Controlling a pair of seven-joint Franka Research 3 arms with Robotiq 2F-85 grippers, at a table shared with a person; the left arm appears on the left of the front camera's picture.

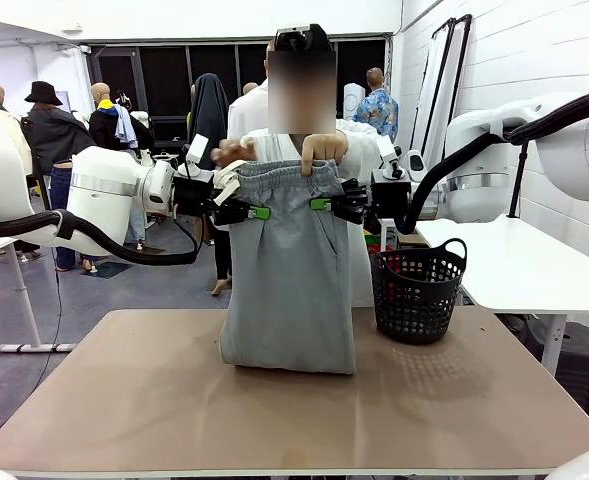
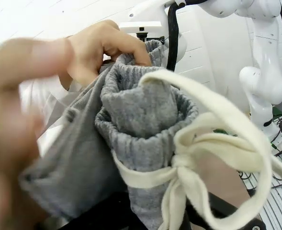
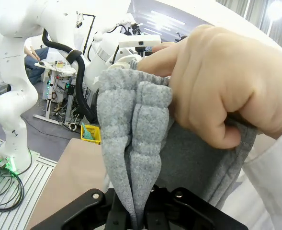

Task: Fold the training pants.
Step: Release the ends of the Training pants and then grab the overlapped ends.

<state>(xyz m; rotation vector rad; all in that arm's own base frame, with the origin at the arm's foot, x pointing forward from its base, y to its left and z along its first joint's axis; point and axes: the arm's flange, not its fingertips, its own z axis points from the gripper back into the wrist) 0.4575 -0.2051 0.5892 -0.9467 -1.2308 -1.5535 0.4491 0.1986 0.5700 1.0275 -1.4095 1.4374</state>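
- The training pants (image 1: 289, 270) hang upright over the middle of the table (image 1: 274, 430). The waistband is up at the person's chest and the lower end is slumped on the tabletop (the legs are lost in the folds and cannot be told apart).
- The left gripper (image 1: 258, 212) is clamped on the waistband edge on its own side, with a green pad showing.
- The right gripper (image 1: 322, 204) is clamped on the opposite edge, also with a green pad showing.
- The hand by the right gripper (image 1: 324, 150) has its fingers curled down over the top of the waistband, pinching it.
- The hand by the left gripper (image 1: 236, 152) is at the other top corner. From the front its grip is hard to read.
- In the left wrist view the bunched waistband and the knotted, looping whitish drawstring (image 2: 203, 153) cover the gripper's fingers. The hand by the right gripper pinches the cloth at the top. A large blurred skin-toned shape at picture left is too close to make out.
- In the right wrist view the gathered waistband drops between the black finger bases, hiding the pads. The person's fist is closed on the cloth beside it.
- The black mesh basket (image 1: 419, 290) stands on the table just beside the pants, on the right arm's side.
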